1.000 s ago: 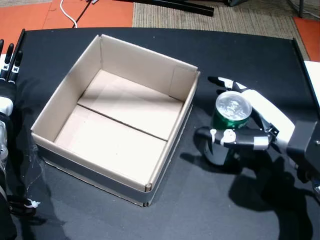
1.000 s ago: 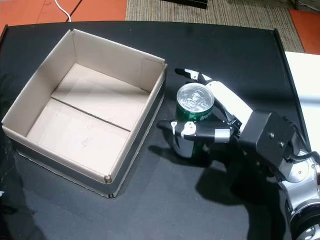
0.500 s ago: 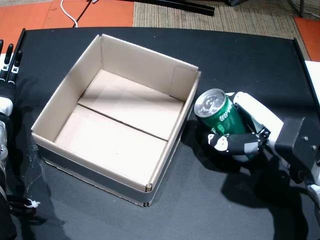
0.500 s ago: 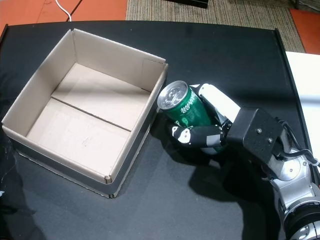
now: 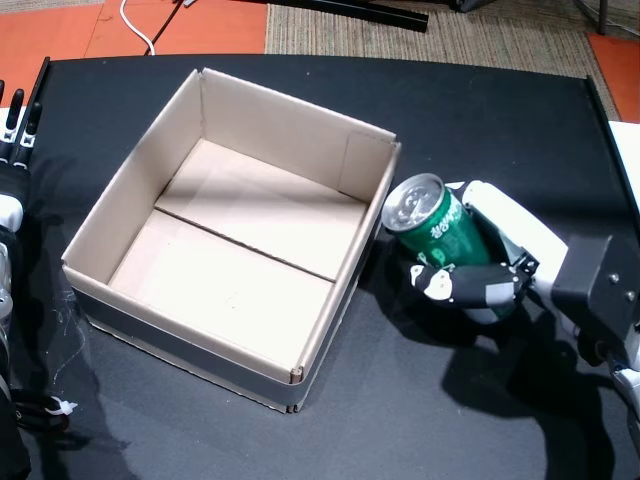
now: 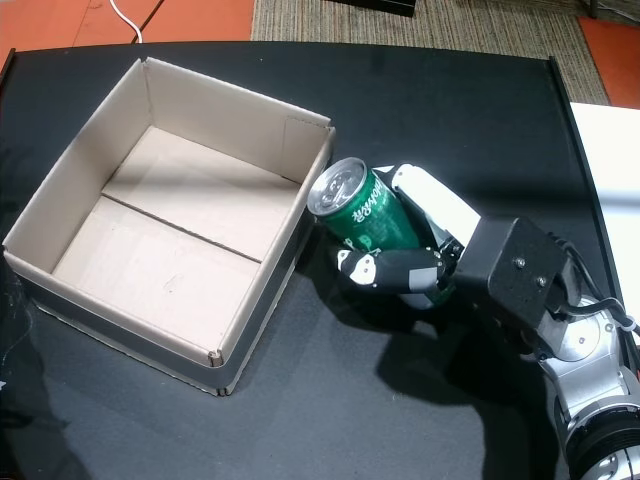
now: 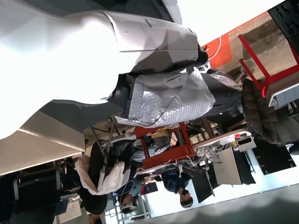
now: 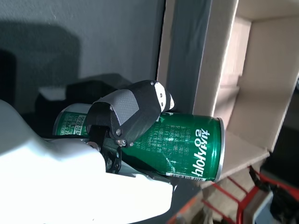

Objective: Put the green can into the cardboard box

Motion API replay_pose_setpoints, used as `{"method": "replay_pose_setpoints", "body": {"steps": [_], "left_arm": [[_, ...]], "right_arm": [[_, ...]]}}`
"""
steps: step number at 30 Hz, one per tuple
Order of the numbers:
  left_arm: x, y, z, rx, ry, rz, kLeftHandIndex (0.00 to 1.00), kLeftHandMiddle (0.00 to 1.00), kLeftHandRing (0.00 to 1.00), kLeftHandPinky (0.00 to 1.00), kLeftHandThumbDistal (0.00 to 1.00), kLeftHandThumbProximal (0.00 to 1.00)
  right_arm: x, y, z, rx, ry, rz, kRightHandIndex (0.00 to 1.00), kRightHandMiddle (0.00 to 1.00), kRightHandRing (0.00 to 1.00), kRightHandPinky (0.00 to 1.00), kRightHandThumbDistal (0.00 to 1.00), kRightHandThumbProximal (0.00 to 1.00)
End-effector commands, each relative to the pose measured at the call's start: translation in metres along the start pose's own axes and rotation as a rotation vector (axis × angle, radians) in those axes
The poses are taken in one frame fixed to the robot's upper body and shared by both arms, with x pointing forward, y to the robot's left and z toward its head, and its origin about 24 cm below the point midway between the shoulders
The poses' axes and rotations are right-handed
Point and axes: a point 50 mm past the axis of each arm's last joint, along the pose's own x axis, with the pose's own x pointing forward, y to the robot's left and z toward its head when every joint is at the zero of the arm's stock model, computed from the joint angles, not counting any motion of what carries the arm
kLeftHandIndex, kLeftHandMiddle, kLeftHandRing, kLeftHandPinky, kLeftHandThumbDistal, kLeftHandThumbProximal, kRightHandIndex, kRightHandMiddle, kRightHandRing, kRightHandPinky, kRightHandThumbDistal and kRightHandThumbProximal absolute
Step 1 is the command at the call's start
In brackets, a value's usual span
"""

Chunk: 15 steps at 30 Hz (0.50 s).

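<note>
The green can [image 5: 440, 232] [image 6: 368, 213] [image 8: 187, 147] is tilted, its silver top pointing toward the cardboard box [image 5: 130, 190] [image 6: 70, 180] [image 8: 261, 70]. My right hand [image 5: 480, 270] [image 6: 420, 250] [image 8: 126, 116] is shut on the can, thumb across its front, just right of the box's right wall. The box is open and holds nothing. My left hand [image 5: 12, 130] rests at the table's far left edge with its fingers straight and apart; the left wrist view shows only white casing and the room.
The black table [image 5: 480, 110] [image 6: 450, 100] carries the box and can. Orange floor and a white cable [image 5: 140, 30] lie beyond the far edge. A white surface [image 6: 610, 180] borders the table's right side. People sit in the room behind, seen in the left wrist view.
My right hand closed on the upright can and tipped it toward the box. Since half a second ago the can has shifted slightly left, nearer the box wall.
</note>
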Motion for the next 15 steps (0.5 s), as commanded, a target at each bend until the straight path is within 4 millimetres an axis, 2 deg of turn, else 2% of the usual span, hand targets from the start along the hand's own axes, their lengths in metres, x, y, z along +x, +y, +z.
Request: {"method": "replay_pose_setpoints", "body": {"steps": [1,3,7,9,10,12,15], "left_arm": [[0.000,0.001,0.003,0.011,-0.002,0.004,0.46,0.50,0.59,0.82,0.00,1.00],[0.000,0.001,0.002,0.016,-0.001,-0.005,0.47,0.50,0.60,0.85,0.00,1.00],[-0.001,0.001,0.000,0.015,0.003,-0.017,0.46,0.50,0.61,0.85,0.00,1.00],[-0.001,0.001,-0.002,0.018,0.005,-0.017,0.45,0.51,0.62,0.85,0.00,1.00],[-0.001,0.001,-0.002,0.019,0.005,-0.016,0.45,0.50,0.61,0.84,0.00,1.00],[-0.001,0.001,-0.003,0.017,0.005,-0.006,0.43,0.49,0.60,0.83,0.00,0.99],[0.000,0.000,-0.004,0.011,0.005,0.004,0.38,0.46,0.57,0.81,0.00,0.97]], "right_arm": [[-0.007,-0.025,0.013,-0.046,-0.114,-0.129,0.15,0.15,0.26,0.43,0.01,0.00],[-0.011,-0.042,0.026,-0.096,-0.212,-0.233,0.11,0.12,0.23,0.41,0.00,0.00],[-0.019,-0.072,0.054,-0.175,-0.403,-0.427,0.04,0.06,0.17,0.37,0.02,0.00],[-0.023,-0.081,0.067,-0.195,-0.500,-0.495,0.01,0.03,0.15,0.36,0.04,0.00],[-0.025,-0.086,0.074,-0.207,-0.547,-0.526,0.00,0.01,0.14,0.35,0.02,0.00],[-0.027,-0.092,0.086,-0.238,-0.622,-0.574,0.00,0.00,0.12,0.32,0.00,0.00],[-0.029,-0.101,0.103,-0.277,-0.728,-0.635,0.00,0.00,0.06,0.28,0.04,0.00]]}}
